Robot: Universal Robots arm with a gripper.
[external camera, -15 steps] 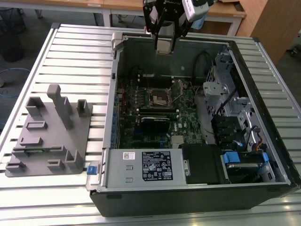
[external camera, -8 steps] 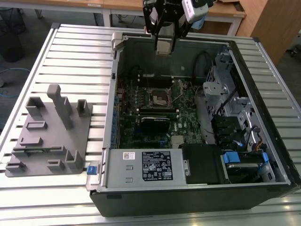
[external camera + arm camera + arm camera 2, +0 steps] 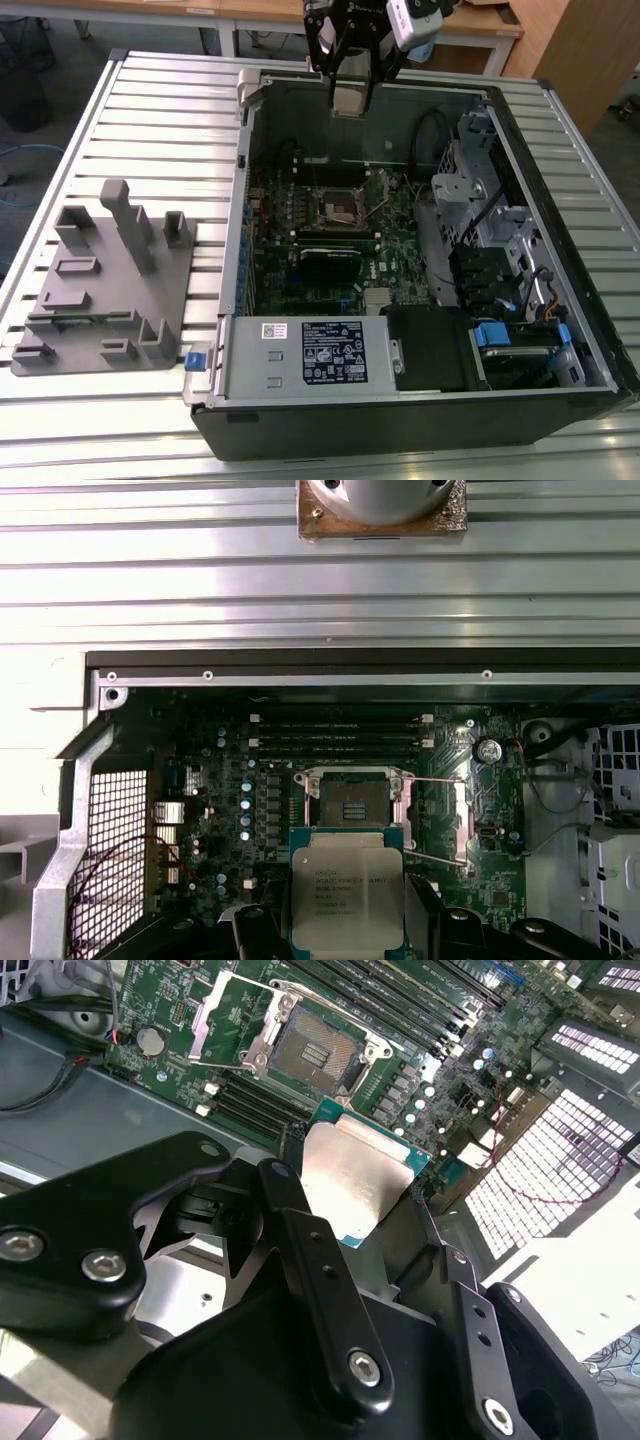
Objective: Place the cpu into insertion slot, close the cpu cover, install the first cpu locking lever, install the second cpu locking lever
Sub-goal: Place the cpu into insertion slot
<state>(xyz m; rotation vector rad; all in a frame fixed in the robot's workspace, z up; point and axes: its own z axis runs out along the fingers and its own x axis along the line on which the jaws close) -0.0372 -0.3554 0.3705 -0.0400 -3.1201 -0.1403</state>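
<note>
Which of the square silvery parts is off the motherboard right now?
The cpu, the plain pale-topped chip held in the gripper over the case; the dark-centred insertion slot and its raised cpu cover sit on the board.

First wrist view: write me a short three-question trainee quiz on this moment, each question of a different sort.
1. Fill in: the dark centre of the square, silvery-rimmed insertion slot is ___.
2. Choose: the black gripper is A) open; B) shut on the small flat square silver-topped cpu; C) shut on nothing.
3. True or false: the cpu already lies in the insertion slot.

Key: 1 empty; 2 B; 3 false.
</note>
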